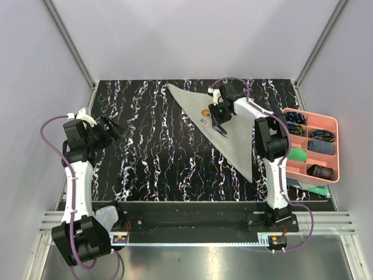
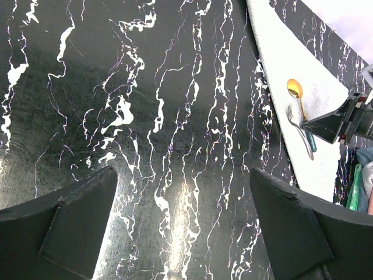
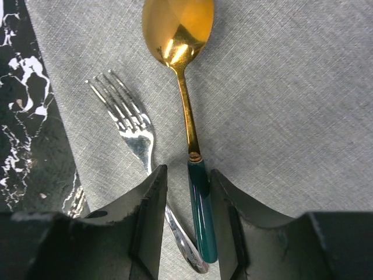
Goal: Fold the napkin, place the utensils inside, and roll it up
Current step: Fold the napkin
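Observation:
The napkin [image 1: 233, 146] lies folded into a long triangle at the back right of the black marbled table; it also shows in the left wrist view [image 2: 280, 70] and the right wrist view [image 3: 280, 105]. The gold spoon [image 3: 178, 29] with a teal handle and a silver fork [image 3: 131, 122] lie side by side on it. My right gripper [image 3: 187, 175] is low over them, jaws a little apart around the spoon's handle, with a gap on the left side. The fork's handle runs under the left finger. My left gripper [image 2: 183, 221] is open and empty over bare table at the left [image 1: 113, 128].
A pink compartment tray [image 1: 333, 121] with dark and teal cloths stands at the right edge. Green and grey cloth [image 1: 317, 189] lies just in front of it. White walls enclose the table on three sides.

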Motion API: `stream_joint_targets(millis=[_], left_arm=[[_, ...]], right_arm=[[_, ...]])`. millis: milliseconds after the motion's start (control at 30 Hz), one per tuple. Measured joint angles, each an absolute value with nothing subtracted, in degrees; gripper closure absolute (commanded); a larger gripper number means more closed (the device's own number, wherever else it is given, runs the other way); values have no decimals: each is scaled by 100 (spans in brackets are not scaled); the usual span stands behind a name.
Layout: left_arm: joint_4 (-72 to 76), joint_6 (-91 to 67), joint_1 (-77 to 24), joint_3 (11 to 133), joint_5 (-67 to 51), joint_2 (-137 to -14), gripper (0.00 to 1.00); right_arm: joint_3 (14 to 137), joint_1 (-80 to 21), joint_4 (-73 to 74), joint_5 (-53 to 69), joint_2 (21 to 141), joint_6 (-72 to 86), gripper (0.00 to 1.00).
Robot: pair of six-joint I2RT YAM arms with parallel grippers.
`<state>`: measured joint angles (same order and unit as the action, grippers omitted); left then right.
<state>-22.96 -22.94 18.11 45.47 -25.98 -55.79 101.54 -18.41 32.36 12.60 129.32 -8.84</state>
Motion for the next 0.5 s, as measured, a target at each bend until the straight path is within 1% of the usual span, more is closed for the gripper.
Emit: stream_joint_targets(millis=[100,167,233,367,500], left_arm=[[-2296,-2294,1811,4547,-2600,-5579,1],[-2296,-2294,1811,4547,-2602,-5579,1],[-2296,-2294,1811,4547,-2611,-5579,1],[-2296,-2294,1811,4547,-2633,-5579,1],[-2296,-2294,1811,4547,-2637,-5579,1]], right_arm=[[10132,-1872,3299,1310,12899,-762,50],[10123,-1876,3336,1330,12875,-690,37],[10116,-1885,3391,1363,12844,-589,29],[9998,-1920,3472,1361,12685,-484,27],[9806,-1997,3531,1288,12352,-384,27]])
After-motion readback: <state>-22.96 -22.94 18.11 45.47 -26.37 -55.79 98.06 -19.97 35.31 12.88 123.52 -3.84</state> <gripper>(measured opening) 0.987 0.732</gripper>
